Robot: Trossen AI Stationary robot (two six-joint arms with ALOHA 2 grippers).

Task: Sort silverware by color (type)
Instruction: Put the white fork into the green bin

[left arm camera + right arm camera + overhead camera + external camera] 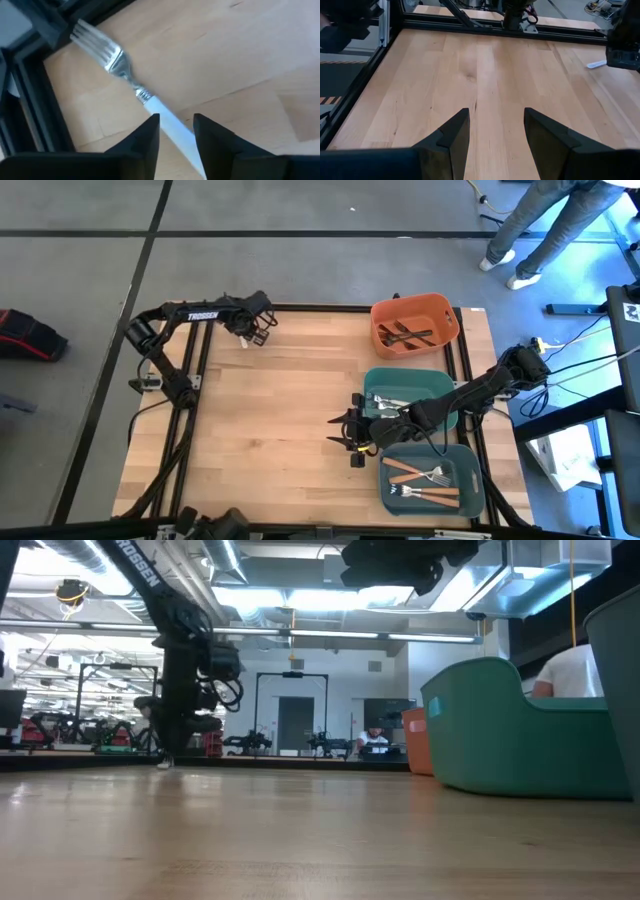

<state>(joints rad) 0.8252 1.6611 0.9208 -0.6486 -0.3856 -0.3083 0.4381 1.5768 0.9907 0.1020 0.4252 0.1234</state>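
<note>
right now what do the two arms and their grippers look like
Both arms are dark, jointed links. The left arm carries white TROSSEN lettering on its upper link, and thin black cables loop near the left gripper. The right gripper shows a small yellow mark. Wrist views show flat, wedge-shaped black fingers.

3 bins sit on the table: 1 orange bin [447, 307] and 2 teal bins [376, 377]. 1 white-handled fork [141, 94] lies loose. 2 robot arms. 1 person's legs [545, 225] beyond.
</note>
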